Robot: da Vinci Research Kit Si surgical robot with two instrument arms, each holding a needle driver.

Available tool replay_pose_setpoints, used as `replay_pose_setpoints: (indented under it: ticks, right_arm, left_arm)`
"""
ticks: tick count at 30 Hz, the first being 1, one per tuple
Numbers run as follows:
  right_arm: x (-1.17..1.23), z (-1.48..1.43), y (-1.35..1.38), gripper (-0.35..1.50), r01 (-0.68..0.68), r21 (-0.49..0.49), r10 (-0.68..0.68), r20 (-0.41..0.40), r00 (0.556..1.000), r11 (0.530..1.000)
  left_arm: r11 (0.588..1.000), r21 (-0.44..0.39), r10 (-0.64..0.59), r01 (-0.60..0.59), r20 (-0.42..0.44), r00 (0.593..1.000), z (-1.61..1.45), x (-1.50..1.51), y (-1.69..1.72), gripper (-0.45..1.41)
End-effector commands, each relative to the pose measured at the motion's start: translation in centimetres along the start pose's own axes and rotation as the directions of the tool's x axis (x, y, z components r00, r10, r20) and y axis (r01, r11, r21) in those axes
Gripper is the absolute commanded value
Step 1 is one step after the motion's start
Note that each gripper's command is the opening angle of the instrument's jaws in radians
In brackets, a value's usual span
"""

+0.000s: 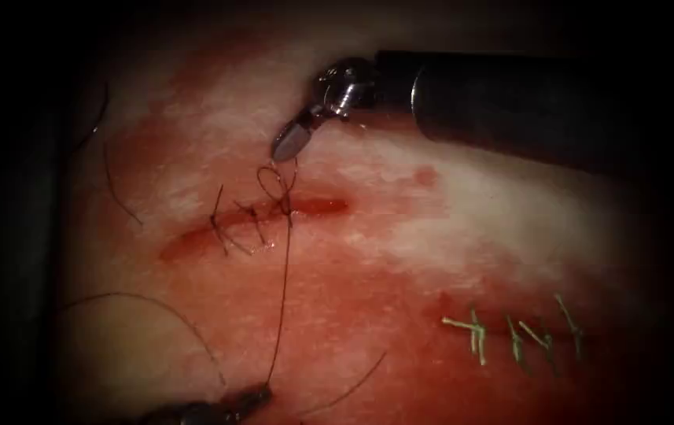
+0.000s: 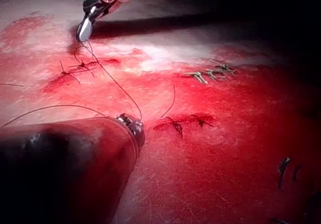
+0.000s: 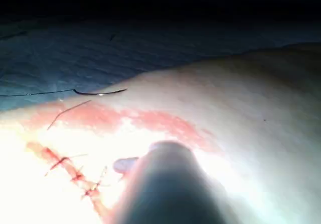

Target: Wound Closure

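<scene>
Two grippers work over the tissue (image 1: 399, 236). One cut (image 1: 250, 224) runs across its middle, crossed by about three dark stitches (image 1: 230, 228), with a small loop of thread (image 1: 275, 182) standing above its right part. Further right and lower lies a second closed line with about four green stitches (image 1: 513, 330); the left wrist view shows a third line with two dark stitches (image 2: 185, 122).

Right gripper (image 1: 289, 142) hovers just above the loop on the far side of the cut, its jaws pressed together; the thread runs up to its tip, but whether it is pinched there I cannot tell. Left gripper (image 1: 254, 396) sits at the near edge, clenched on the thread, which rises taut from it to the cut.

One needle (image 3: 100, 92) lies free at the tissue's far edge, outside the tissue, a thread trailing from it.
</scene>
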Motion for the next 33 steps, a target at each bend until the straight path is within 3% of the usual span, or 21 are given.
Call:
replay_pose_setpoints:
  ticks: [1, 5, 6, 8, 12, 14, 15, 17, 18, 20, 22, 33]
  right_arm:
    - [0.06, 0.05, 0.06, -0.35, 0.066, -0.016, -0.066, -0.001, 0.998, 0.998]
    - [0.10, 0.00, 0.02, -0.35, 0.320, -0.079, -0.319, 0.024, 0.947, 0.944]
    - [0.13, -0.03, -0.02, -0.35, 0.436, -0.088, -0.433, 0.056, 0.900, 0.895]
    - [0.16, -0.06, -0.07, -0.35, 0.515, -0.098, -0.507, 0.095, 0.857, 0.852]
    - [0.18, -0.09, -0.17, -0.35, 0.708, -0.087, -0.680, 0.218, 0.699, 0.700]
    - [0.17, -0.08, -0.16, -0.35, 0.751, -0.078, -0.711, 0.273, 0.649, 0.656]
    - [0.15, -0.09, -0.16, -0.35, 0.788, -0.074, -0.736, 0.313, 0.600, 0.611]
    - [0.14, -0.08, -0.17, -0.35, 0.816, -0.064, -0.756, 0.341, 0.559, 0.574]
    - [0.14, -0.07, -0.19, -0.35, 0.862, -0.051, -0.790, 0.376, 0.484, 0.503]
    - [0.15, -0.06, -0.21, -0.35, 0.896, -0.032, -0.814, 0.404, 0.416, 0.442]
    - [0.17, -0.07, -0.20, -0.35, 0.906, -0.022, -0.820, 0.418, 0.392, 0.422]
    - [0.13, -0.01, -0.13, -0.35, 0.900, -0.049, -0.813, 0.410, 0.414, 0.434]
  left_arm:
    - [1.000, -0.001, -0.004, 0.004, -0.003, 1.000, 0.05, -0.01, 0.02, -0.45]
    - [1.000, -0.003, -0.001, 0.001, -0.005, 1.000, -0.07, 0.00, 0.06, -0.45]
    - [1.000, -0.003, 0.000, 0.000, -0.006, 1.000, -0.10, 0.02, 0.09, -0.45]
    - [1.000, -0.003, 0.002, -0.002, -0.009, 1.000, -0.14, 0.03, 0.14, -0.45]
    - [1.000, -0.019, -0.001, 0.000, -0.023, 1.000, -0.23, 0.06, 0.31, -0.45]
    - [1.000, -0.022, -0.004, 0.004, -0.029, 1.000, -0.27, 0.07, 0.36, -0.45]
    - [1.000, -0.026, -0.009, 0.008, -0.034, 0.999, -0.29, 0.09, 0.39, -0.45]
    - [1.000, -0.030, -0.008, 0.006, -0.040, 0.999, -0.33, 0.12, 0.44, -0.45]
    - [1.000, -0.030, -0.006, 0.005, -0.041, 0.999, -0.36, 0.15, 0.47, -0.45]
    - [0.999, -0.032, -0.010, 0.008, -0.047, 0.999, -0.41, 0.19, 0.54, -0.45]
    - [0.999, -0.033, -0.007, 0.006, -0.050, 0.999, -0.43, 0.20, 0.59, -0.45]
    - [0.998, -0.061, -0.017, 0.013, -0.077, 0.997, -0.59, 0.28, 0.94, -0.45]
